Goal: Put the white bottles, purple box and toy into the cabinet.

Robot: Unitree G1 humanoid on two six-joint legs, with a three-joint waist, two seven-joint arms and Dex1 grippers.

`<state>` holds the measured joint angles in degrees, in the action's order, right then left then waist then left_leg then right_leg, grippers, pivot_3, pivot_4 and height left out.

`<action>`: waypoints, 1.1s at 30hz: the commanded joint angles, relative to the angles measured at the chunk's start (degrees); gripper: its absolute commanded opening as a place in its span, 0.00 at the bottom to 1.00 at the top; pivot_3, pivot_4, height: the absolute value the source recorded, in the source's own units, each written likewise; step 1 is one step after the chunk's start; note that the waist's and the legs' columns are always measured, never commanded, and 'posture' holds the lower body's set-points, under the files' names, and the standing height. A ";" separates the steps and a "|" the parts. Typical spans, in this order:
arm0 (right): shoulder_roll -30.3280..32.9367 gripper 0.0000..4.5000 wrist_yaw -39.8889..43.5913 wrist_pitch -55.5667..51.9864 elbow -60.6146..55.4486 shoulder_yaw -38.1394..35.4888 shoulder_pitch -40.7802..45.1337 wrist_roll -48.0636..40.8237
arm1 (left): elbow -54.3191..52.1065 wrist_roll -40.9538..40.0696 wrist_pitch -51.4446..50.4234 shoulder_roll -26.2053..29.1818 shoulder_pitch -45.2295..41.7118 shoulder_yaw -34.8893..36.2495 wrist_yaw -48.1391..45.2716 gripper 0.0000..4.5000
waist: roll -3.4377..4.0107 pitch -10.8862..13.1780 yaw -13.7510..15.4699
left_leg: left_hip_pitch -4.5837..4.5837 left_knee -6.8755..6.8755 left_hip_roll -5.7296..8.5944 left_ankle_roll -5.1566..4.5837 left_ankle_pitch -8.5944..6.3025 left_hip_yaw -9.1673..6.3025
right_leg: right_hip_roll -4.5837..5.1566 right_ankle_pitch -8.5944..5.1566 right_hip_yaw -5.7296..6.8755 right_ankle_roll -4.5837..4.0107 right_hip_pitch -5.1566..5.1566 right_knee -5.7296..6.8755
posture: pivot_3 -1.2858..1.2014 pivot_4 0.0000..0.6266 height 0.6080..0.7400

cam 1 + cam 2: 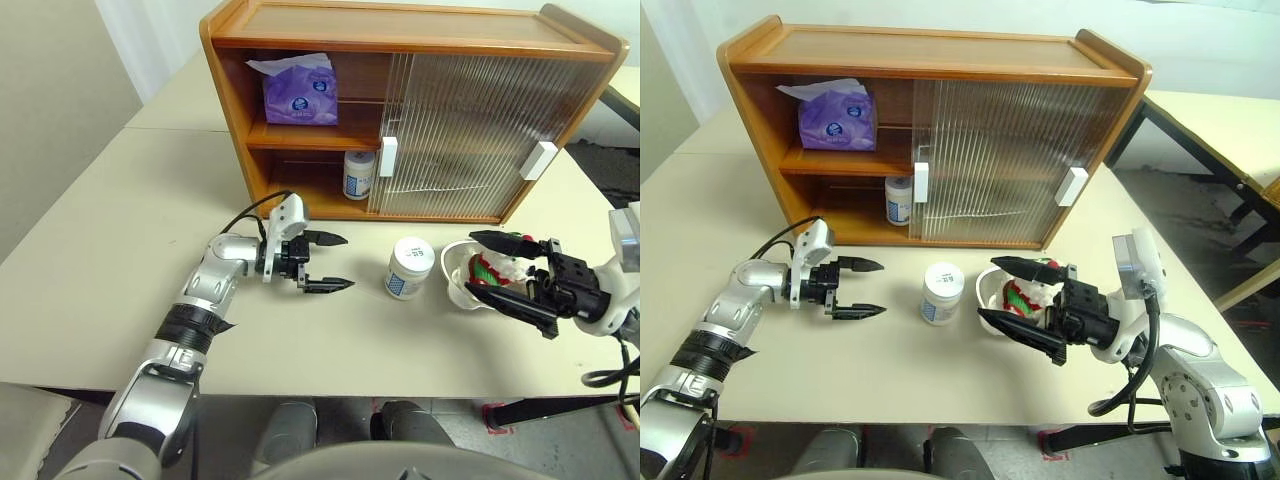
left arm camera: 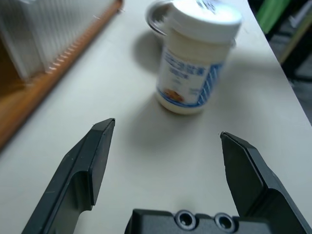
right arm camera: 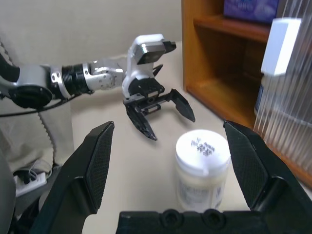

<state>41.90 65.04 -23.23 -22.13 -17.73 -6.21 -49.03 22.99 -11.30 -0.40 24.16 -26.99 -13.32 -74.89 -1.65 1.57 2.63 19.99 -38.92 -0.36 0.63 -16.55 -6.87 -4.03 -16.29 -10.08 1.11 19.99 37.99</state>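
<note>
On the tabletop, at 12 o'clock from me, stands the wooden cabinet (image 1: 420,40), its left bay open, both ribbed sliding doors (image 1: 470,135) pushed across the right. Upper shelf holds the purple tissue pack (image 1: 298,92); lower shelf holds one white bottle (image 1: 358,174), upright, partly behind the door's edge.

Second white bottle (image 1: 409,267) stands upright on the tabletop, between my two end effectors. Left end effector (image 1: 325,262): fingers spread wide, empty, pointing toward the bottle from its 9 o'clock, some way apart. Right end effector (image 1: 500,270): also wide open, gripping nothing, fingers held above the plush bear (image 1: 497,268), which sits at the bottle's 3 o'clock, in or against a white bowl (image 1: 458,275); cannot tell which.

Handling, my judgement: bottle is rigid plastic, smooth, likely light; label may slip. Best taken across the body below the lid, fingers level. Bear is soft, will squash; pinch the torso. Tissue pack is soft too, already shelved.
</note>
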 commanded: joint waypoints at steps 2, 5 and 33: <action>0.57 1.00 0.00 0.42 -1.19 -1.53 -0.65 0.22 | 3.01 2.72 3.17 -1.13 -1.76 -2.66 -0.71 1.00 | 0.01 0.00 -0.20 | 0.00 0.00 0.00 -0.02 0.01 0.01 | 0.00 -0.10 0.01 0.21 0.00 0.00 | 0.53 0.02 1.00; 0.50 1.00 -0.06 0.40 -1.45 -1.72 -0.97 0.35 | 5.15 3.70 4.03 -3.21 -2.97 -3.34 0.57 1.00 | 0.06 -0.04 -0.40 | 0.00 -0.01 0.00 -0.04 0.02 0.01 | 0.00 -0.10 0.01 0.33 -0.02 0.00 | 0.52 0.01 1.00; 0.56 1.00 -1.33 -0.17 -2.66 -1.43 -0.94 0.44 | 13.63 9.90 5.70 -14.48 -5.08 -7.45 8.85 1.00 | 0.22 -0.15 -1.41 | -0.04 -0.24 0.03 -0.20 0.16 0.31 | 0.00 0.05 0.04 0.67 -0.21 -0.01 | 0.52 0.01 1.00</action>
<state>41.90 63.89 -23.19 -24.19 -19.03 -7.03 -49.02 35.51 -1.96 4.60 10.15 -31.54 -20.07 -66.13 -1.43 1.43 1.22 19.94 -39.17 -0.32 0.43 -16.39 -6.56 -4.03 -16.24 -10.04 1.78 19.76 37.98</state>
